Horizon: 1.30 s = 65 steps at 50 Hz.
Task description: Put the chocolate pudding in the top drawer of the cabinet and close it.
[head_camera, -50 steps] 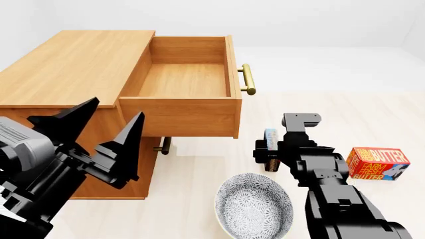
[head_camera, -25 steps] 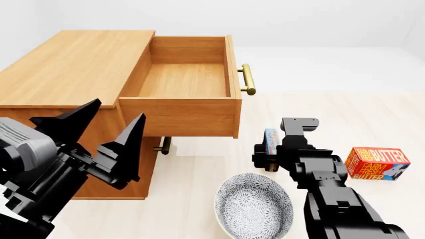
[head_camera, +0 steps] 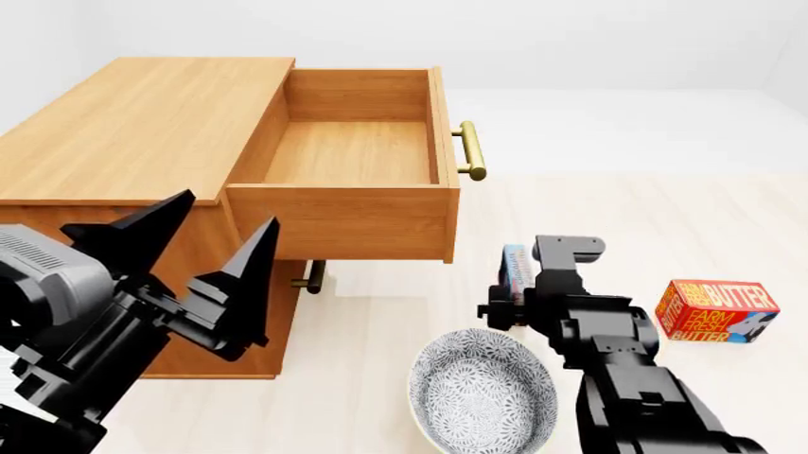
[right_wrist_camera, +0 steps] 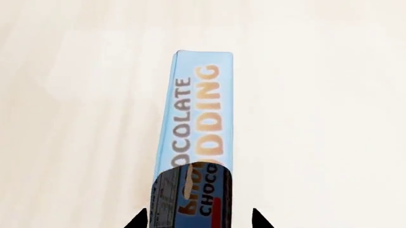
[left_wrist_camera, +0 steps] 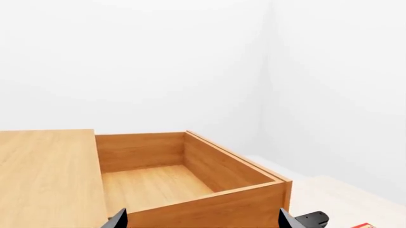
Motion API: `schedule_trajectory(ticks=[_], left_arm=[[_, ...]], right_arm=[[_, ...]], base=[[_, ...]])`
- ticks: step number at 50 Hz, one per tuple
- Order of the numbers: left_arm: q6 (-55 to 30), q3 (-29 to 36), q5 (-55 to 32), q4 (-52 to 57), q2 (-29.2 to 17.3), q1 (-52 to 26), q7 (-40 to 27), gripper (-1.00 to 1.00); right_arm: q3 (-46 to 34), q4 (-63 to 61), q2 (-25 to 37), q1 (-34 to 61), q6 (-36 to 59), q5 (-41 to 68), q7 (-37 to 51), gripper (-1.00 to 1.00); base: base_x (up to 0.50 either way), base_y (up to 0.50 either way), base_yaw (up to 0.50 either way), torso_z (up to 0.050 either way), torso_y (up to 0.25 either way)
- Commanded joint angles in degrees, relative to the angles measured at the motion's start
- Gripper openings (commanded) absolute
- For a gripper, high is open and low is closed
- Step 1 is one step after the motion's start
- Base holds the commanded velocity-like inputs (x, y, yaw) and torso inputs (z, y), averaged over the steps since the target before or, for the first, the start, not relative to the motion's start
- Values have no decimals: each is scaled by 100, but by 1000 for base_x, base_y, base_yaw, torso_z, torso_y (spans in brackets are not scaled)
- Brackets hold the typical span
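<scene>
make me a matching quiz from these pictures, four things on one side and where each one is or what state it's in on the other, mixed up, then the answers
Things:
1. top drawer
2. chocolate pudding
3. patterned bowl
4. butter box

Descriptions:
A. on the floor, outboard of the right arm
B. pulled out, nothing in it
C. standing on its edge, between the right gripper's fingertips
D. on the floor, in front of the pudding, nearest the robot

Pairs: 1-B, 2-C, 3-D, 4-A

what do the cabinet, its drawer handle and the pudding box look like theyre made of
The cabinet looks like light wood with a matte finish: grain lines show. The top drawer's handle seems brass-like metal, golden and glossy. The chocolate pudding box looks like printed cardboard, with lettering on its light blue edge.
</scene>
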Motion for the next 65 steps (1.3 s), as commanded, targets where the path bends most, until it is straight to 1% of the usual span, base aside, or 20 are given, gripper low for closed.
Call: schedule_trajectory(ticks=[1,7,9,13,26,29,33,37,42,45,48,53,59,65], left_arm=[[-15,-16,-5,-13,14,18,6,100],[-17,-26,-12,-23,19,27,9,100],[-13,-28,-5,-16,13,35,4,100],[1,-32,3,-7,0,51,-4,100],[17,-48,39,98,-88,86,-50,100],[26,-55,36,114,-112,90,-51,100],[25,-62,50,133,-126,97,-68,100],[-1,-77,56,150,-125,83,-85,100],[-30,-97,38,104,-74,66,-71,100],[-28,-101,35,75,-53,74,-61,100],[-21,-103,36,55,-42,86,-56,100],[-6,-101,46,48,-38,112,-46,100],[6,-101,74,102,-81,138,-55,100],[22,-103,90,126,-112,162,-56,100]], right_arm=[[5,22,-3,-53,-27,-24,40,-100],[-58,22,6,46,-107,-67,102,-100],[-261,22,-5,39,-306,-204,147,-100],[-396,21,11,53,-491,-220,234,-100],[-512,-64,146,268,-1110,-176,305,-100],[-570,-939,198,-187,-983,-257,420,-100],[-501,-2395,283,-752,-320,-217,443,-100],[-408,-3512,347,-1092,239,-147,440,-100],[-310,-4660,403,-1386,839,-67,438,-100],[-274,-5137,398,-1506,1078,-26,451,-100],[-223,-6023,435,-1576,1690,38,414,-100],[-160,-7114,494,-1714,2275,114,380,-100],[-128,-7807,515,-1707,2694,187,356,-100],[-145,-7887,566,-1603,2735,219,320,-100]], base=[[0,0,0,0,0],[0,0,0,0,0],[0,0,0,0,0],[0,0,0,0,0],[0,0,0,0,0],[0,0,0,0,0],[0,0,0,0,0],[0,0,0,0,0],[0,0,0,0,0],[0,0,0,0,0],[0,0,0,0,0],[0,0,0,0,0],[0,0,0,0,0],[0,0,0,0,0]])
